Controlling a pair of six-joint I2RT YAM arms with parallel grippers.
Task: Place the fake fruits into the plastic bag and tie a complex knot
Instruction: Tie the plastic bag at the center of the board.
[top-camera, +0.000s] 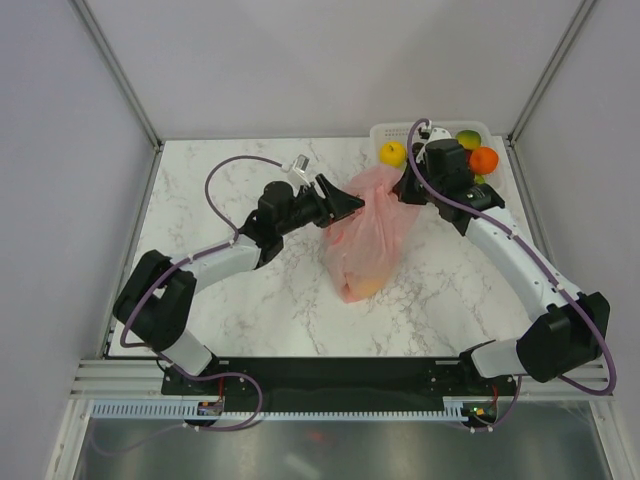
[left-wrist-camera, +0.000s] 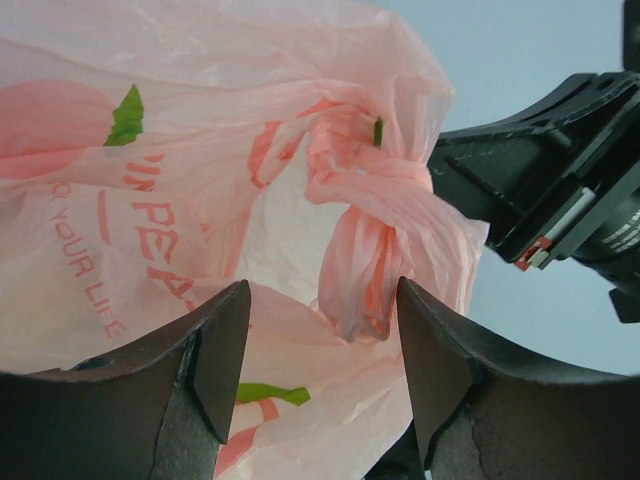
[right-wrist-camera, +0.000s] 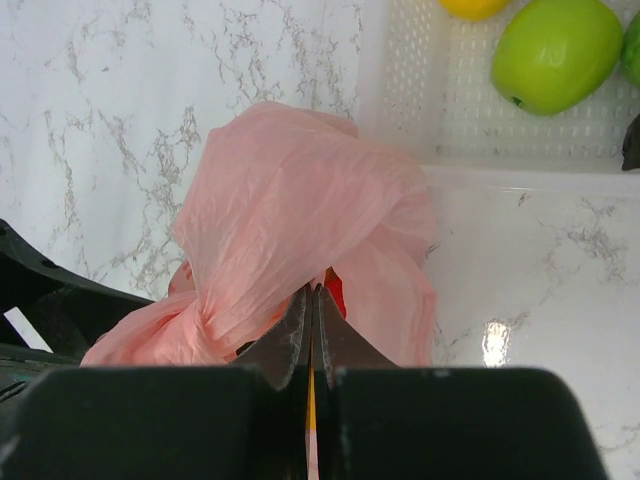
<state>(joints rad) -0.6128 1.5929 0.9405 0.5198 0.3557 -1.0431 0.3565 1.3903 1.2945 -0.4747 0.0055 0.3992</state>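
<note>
The pink plastic bag (top-camera: 365, 235) lies in the middle of the table, its top pulled up between the two grippers. A fruit shows yellowish through its lower end (top-camera: 365, 288). The handles are twisted into a knot (left-wrist-camera: 375, 180), and one tail (left-wrist-camera: 360, 290) hangs down from it. My left gripper (left-wrist-camera: 322, 290) is open, its fingers standing on either side of that tail without touching it. My right gripper (right-wrist-camera: 312, 290) is shut on a bunched piece of the bag (right-wrist-camera: 290, 220) beside the knot. Yellow (top-camera: 393, 152), green (top-camera: 468, 139) and orange (top-camera: 484, 160) fruits lie in the basket.
The white lattice basket (top-camera: 380, 130) stands at the back right corner, just behind my right gripper (top-camera: 405, 190). In the right wrist view its floor (right-wrist-camera: 440, 110) holds a green fruit (right-wrist-camera: 555, 50). Grey walls enclose the marble table (top-camera: 230, 310).
</note>
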